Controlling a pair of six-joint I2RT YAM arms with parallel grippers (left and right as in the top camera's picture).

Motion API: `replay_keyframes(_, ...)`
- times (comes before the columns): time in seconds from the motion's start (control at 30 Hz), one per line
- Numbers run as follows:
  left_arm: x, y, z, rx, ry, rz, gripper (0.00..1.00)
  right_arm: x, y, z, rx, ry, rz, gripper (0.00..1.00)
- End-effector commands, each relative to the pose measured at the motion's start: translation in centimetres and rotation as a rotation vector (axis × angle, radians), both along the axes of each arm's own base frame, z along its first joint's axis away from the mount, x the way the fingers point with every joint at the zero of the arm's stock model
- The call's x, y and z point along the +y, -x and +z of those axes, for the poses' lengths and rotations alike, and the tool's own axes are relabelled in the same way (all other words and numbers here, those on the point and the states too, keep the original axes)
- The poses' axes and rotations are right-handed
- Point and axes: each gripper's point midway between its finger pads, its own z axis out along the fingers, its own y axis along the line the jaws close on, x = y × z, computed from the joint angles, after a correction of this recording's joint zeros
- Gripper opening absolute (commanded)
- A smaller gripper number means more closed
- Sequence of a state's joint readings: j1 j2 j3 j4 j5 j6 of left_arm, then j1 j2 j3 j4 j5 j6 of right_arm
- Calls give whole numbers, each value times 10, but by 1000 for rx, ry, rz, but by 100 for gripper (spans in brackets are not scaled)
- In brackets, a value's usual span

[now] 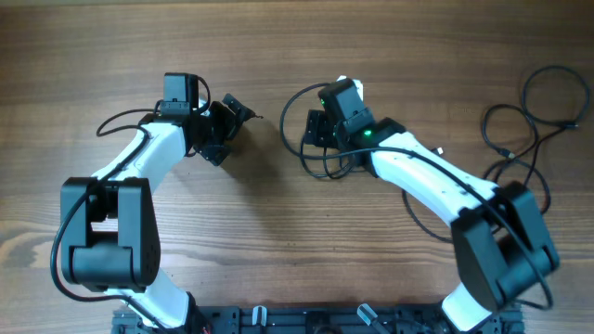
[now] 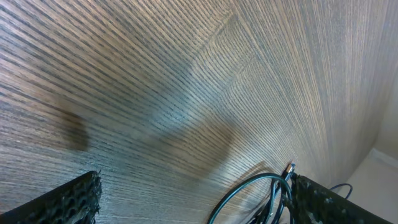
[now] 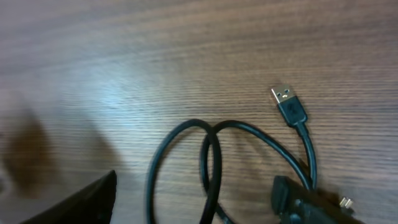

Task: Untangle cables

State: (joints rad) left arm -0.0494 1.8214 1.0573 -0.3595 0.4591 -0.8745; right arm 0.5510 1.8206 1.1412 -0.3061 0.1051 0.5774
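Note:
One black cable (image 1: 284,121) lies coiled on the wooden table just left of my right gripper (image 1: 314,139). In the right wrist view its loops (image 3: 211,162) lie on the wood between the spread fingers of my right gripper (image 3: 196,190), which is open. The cable's USB plug (image 3: 289,102) rests flat beyond them. My left gripper (image 1: 230,130) is open a short way left of the coil, with nothing in it. The left wrist view shows my left gripper (image 2: 196,190) over bare wood. The same coil (image 2: 249,190) curves beside the right finger (image 2: 323,202).
A second black cable (image 1: 526,88) sprawls in loose loops at the table's far right, beside the right arm. The arms' base rail (image 1: 306,320) runs along the front edge.

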Motion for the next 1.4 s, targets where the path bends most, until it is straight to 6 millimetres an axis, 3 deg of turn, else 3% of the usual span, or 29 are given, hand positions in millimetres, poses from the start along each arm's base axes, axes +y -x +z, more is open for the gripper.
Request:
replay_keyframes(0.0, -1, -2, 10, -26, 9, -8, 100, -8, 3, -37, 52, 60, -17, 65)
replay_keyframes(0.1, -1, -2, 10, -26, 9, -9, 100, -7, 1, -40, 47, 57, -18, 34)
replay_keyframes(0.17, -1, -2, 10, -26, 9, -9, 100, -6, 0, -40, 44, 55, -18, 7)
replay_keyframes(0.27, -1, -2, 10, -26, 9, -9, 100, -16, -9, -30, -4, 87, -55, 4)
replay_keyframes(0.53, -1, -2, 10, -26, 9, -9, 100, -88, -42, 56, -172, 92, -228, 4)
replay_keyframes(0.57, -1, -2, 10, -26, 9, -9, 100, -108, -48, 66, -195, 88, -278, 4)
replay_keyframes(0.67, -1, -2, 10, -26, 9, -9, 100, -144, -51, 67, -181, 103, -356, 5)
replay_keyframes(0.77, -1, -2, 10, -26, 9, -9, 100, -179, -41, 54, -100, 144, -421, 13)
replay_keyframes(0.9, -1, -2, 10, -26, 9, -9, 100, -205, -33, 47, -54, 165, -472, 15)
replay_keyframes(0.93, -1, -2, 10, -26, 9, -9, 100, -210, -32, 47, -47, 168, -483, 22)
replay_keyframes(1.0, -1, -2, 10, -26, 9, -9, 100, -215, -32, 46, -43, 168, -496, 59)
replay_keyframes(1.03, -1, -1, 10, -25, 9, -9, 100, -215, -32, 46, -42, 165, -496, 68)
replay_keyframes(1.07, -1, -2, 10, -26, 9, -9, 100, -209, -32, 45, -34, 138, -476, 84)
replay_keyframes(1.17, -1, -2, 10, -26, 9, -9, 100, -181, -31, 41, 4, 33, -345, 99)
replay_keyframes(1.3, -1, -2, 10, -26, 9, -9, 100, -133, -19, 41, 63, -128, -78, 100)
replay_keyframes(1.37, -1, -2, 10, -26, 9, -9, 100, -133, -16, 39, 78, -132, -82, 99)
